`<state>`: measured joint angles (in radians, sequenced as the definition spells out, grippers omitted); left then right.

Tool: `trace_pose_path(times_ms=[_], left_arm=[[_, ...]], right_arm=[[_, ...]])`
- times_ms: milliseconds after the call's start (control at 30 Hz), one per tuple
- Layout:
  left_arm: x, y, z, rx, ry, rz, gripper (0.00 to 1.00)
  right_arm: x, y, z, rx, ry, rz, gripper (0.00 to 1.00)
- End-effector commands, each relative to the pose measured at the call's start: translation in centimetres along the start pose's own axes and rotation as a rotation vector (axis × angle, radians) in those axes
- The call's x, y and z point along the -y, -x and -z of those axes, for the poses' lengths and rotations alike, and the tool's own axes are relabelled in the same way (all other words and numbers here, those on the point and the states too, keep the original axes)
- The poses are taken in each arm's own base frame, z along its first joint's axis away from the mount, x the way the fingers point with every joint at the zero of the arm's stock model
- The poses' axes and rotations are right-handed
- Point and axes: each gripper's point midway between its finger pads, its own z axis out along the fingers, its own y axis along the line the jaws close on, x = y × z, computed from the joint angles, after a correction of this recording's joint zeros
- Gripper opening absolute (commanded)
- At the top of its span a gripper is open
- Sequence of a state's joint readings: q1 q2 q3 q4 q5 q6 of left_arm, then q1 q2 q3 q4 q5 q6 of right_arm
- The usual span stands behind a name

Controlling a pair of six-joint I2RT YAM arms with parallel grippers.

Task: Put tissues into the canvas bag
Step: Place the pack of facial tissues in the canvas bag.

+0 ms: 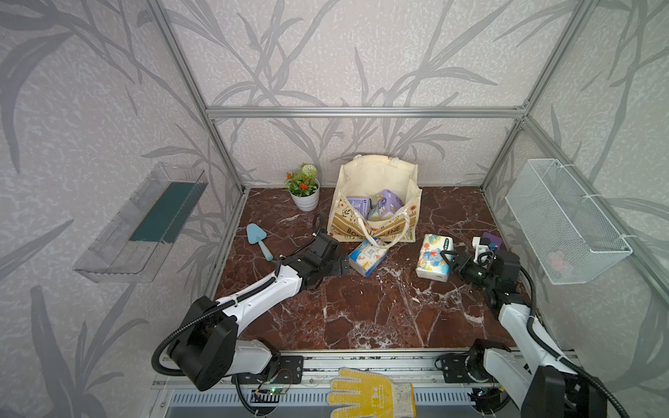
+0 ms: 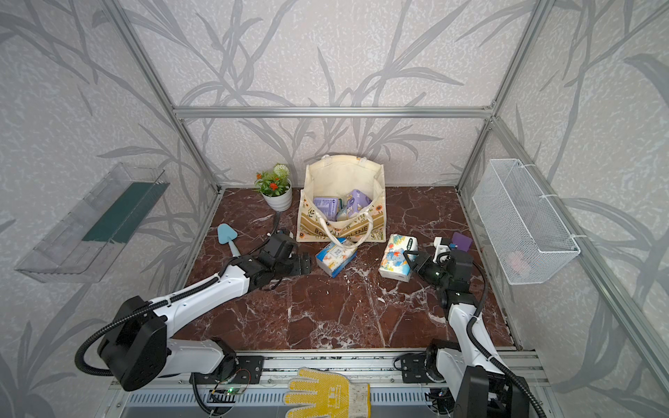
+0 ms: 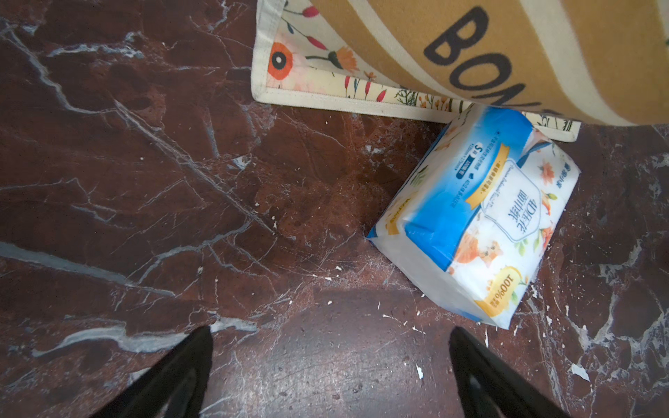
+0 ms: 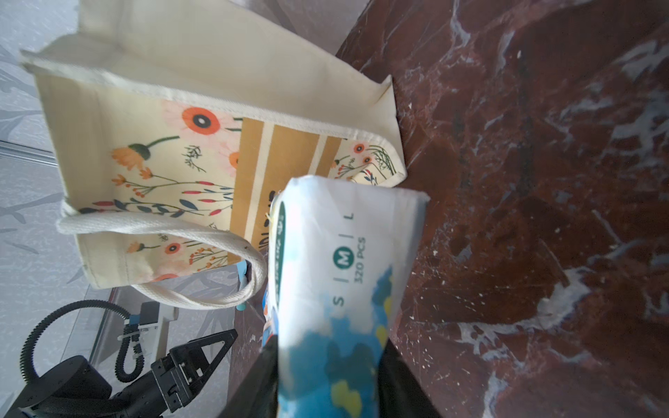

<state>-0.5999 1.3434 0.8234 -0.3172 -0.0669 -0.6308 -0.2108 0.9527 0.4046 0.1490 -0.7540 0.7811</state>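
As it stands open, the canvas bag (image 1: 376,173) holds purple tissues (image 1: 390,200) — two.

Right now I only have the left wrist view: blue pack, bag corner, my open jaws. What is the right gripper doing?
Observer: The right gripper is shut on the elephant pack, to the right of your blue pack.
Operator: Anything in the bag yet?
Observer: Yes, at least two purple packs lie inside the bag.
Operator: Is anything in the way of the blue pack?
Observer: In both top views the bag's front handle hangs down over its far end. I cannot tell whether they touch.
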Motion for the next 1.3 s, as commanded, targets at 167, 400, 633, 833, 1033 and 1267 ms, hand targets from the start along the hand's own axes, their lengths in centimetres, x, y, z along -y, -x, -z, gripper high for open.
trace_pose_path(times_ms=[167,400,633,833,1033,1267], left_arm=[[-0.7,-0.2,-0.4,0.004,0.026,0.025,0.99],[-0.8,-0.2,-0.5,0.004,0.024,0.021,0.99],[-0.4,-0.5,-1.0,-0.013,0.007,0.023,0.99],[-0.6,-0.9,-1.4,-0.017,0.010,0.026,0.99],[-0.5,-0.9,-1.8,-0.020,0.005,0.028,0.99],[-0.4,-1.2,-2.1,-0.029,-0.003,0.024,0.99]], right_arm=[[-3.6,3.3,0.8,0.033,0.098,0.011,0.41],[-5.7,5.6,1.5,0.067,0.144,0.003,0.41],[-8.6,8.1,1.8,0.096,0.208,-0.004,0.41],[-10.7,10.0,1.9,0.112,0.247,-0.009,0.41],[-14.0,11.2,2.0,0.118,0.292,0.027,0.40],[-18.5,12.3,0.3,0.090,0.336,0.056,0.40]])
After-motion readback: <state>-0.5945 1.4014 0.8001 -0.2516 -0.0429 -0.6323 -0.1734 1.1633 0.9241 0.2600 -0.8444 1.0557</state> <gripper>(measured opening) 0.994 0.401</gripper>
